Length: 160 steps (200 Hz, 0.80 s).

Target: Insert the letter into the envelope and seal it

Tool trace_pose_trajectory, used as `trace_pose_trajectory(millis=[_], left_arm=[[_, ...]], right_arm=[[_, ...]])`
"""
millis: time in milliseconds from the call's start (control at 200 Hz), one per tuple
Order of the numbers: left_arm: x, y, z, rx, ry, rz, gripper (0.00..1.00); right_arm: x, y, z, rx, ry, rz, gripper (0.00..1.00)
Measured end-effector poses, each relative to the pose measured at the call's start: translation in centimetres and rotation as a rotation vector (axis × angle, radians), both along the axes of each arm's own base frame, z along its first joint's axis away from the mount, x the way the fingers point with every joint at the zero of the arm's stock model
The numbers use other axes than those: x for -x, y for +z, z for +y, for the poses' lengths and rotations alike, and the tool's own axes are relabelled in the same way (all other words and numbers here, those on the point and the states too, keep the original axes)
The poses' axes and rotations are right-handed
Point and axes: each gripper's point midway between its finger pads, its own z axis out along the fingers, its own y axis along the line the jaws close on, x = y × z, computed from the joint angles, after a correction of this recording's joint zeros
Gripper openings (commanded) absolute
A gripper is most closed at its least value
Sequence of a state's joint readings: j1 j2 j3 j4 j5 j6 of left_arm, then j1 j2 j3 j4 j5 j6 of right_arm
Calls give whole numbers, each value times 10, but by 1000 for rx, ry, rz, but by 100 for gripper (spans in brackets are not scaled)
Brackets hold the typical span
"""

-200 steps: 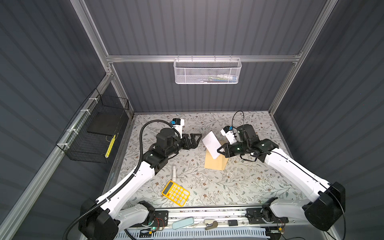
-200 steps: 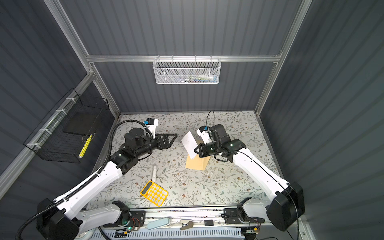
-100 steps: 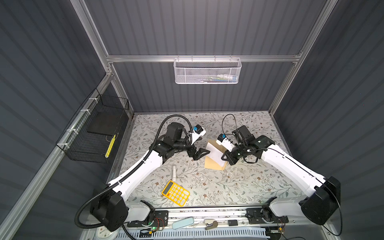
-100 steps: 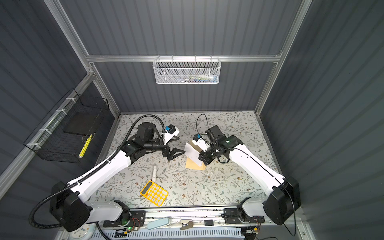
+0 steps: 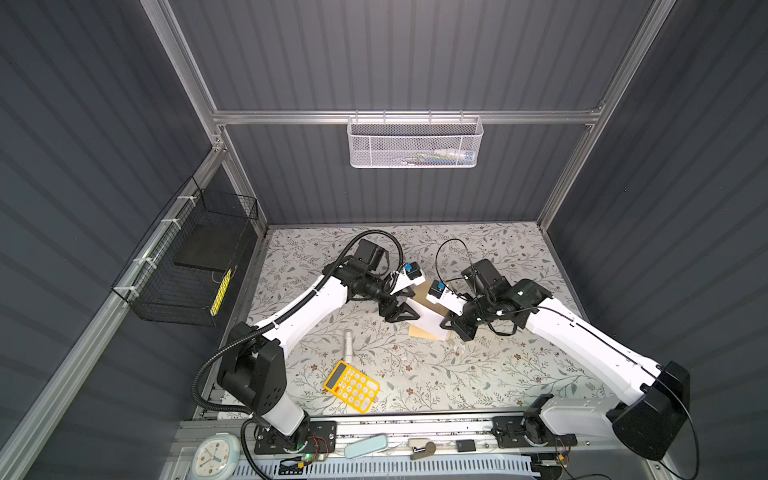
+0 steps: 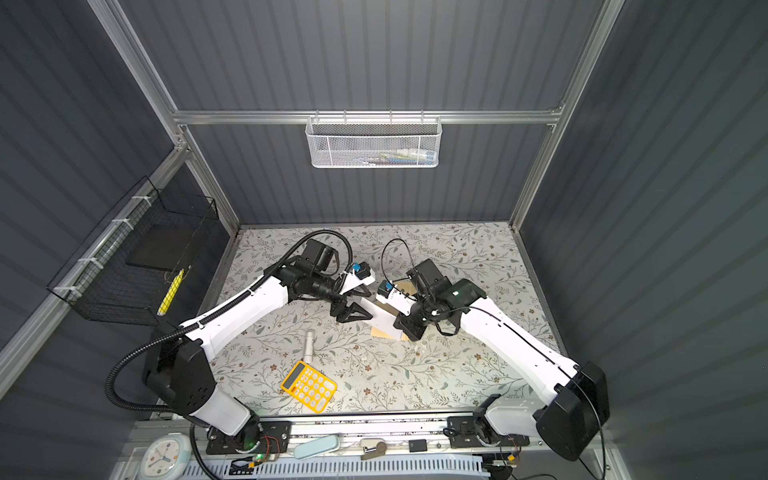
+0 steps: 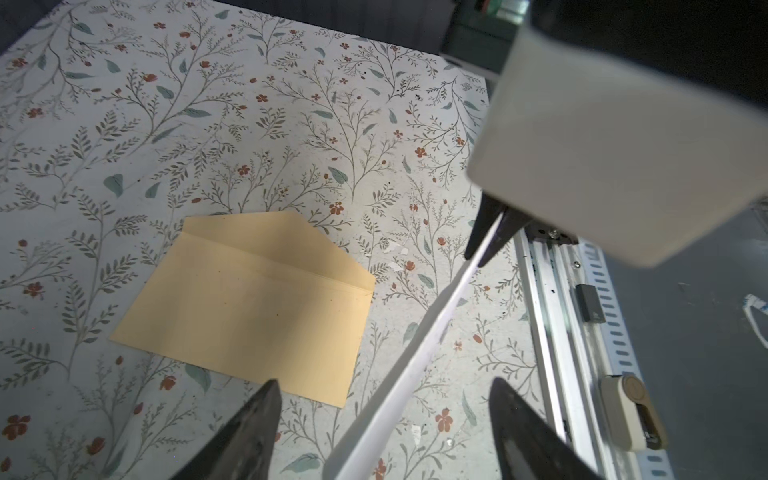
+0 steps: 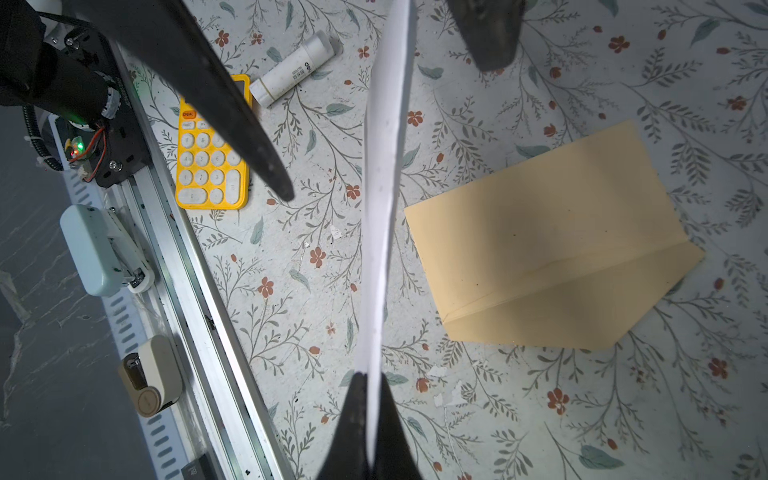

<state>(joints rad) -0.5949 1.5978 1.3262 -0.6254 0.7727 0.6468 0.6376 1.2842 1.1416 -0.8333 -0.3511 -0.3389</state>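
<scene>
Right claw (image 8: 371, 380) is clamped together on the letter (image 8: 384, 166), pinching one end. The sheet runs edge-on out from its tips, lifted off the worktop (image 5: 498, 365).

Left claw (image 7: 384, 386) is apart. Its two fingers (image 8: 282, 187) straddle the far end of the letter with a clear gap on each side, not touching the paper in either wrist view.

In both top views the two claws face each other and the letter (image 5: 430, 320) spans between them. It is tilted, not flat.

The envelope (image 7: 257, 299) lies flat on the worktop below both claws, flap open and unfolded, nothing inside that can be seen. Right wrist view shows it off to one side of the letter's edge, apart from it. In a top view only a tan corner (image 5: 417, 331) shows from under the letter, just below the gap between the claws, plus a strip (image 6: 405, 286) behind the right claw.

The yellow calculator (image 5: 351, 386) sits well away from the left claw, toward the arm bases. The white glue stick (image 5: 348, 343) lies between the calculator and the left claw, touching only the calculator.
</scene>
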Motion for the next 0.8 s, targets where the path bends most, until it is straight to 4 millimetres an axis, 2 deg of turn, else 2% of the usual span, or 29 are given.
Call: trace_pose_trajectory(millis=[135, 270, 435, 535, 605, 655, 700, 800], left_arm=[[5, 2, 0, 11, -28, 6, 67], [11, 3, 0, 27, -56, 14, 52], [15, 2, -1, 35, -82, 28, 28], [16, -3, -1, 28, -93, 49, 1], [17, -4, -2, 28, -105, 48, 0], [17, -4, -1, 25, -108, 51, 0], [18, -3, -1, 25, -109, 55, 0], [17, 0, -3, 41, -99, 61, 0]], right_arm=[[2, -3, 0, 5, 15, -3, 0], [4, -3, 2, 8, 29, -6, 0], [4, -3, 2, 9, 37, -10, 0], [4, -3, 4, 6, 42, -15, 0], [4, -3, 4, 5, 43, -17, 0], [4, -3, 5, 3, 43, -20, 8], [3, -4, 5, 1, 37, -20, 26], [-3, -3, 4, -9, -1, -40, 52]])
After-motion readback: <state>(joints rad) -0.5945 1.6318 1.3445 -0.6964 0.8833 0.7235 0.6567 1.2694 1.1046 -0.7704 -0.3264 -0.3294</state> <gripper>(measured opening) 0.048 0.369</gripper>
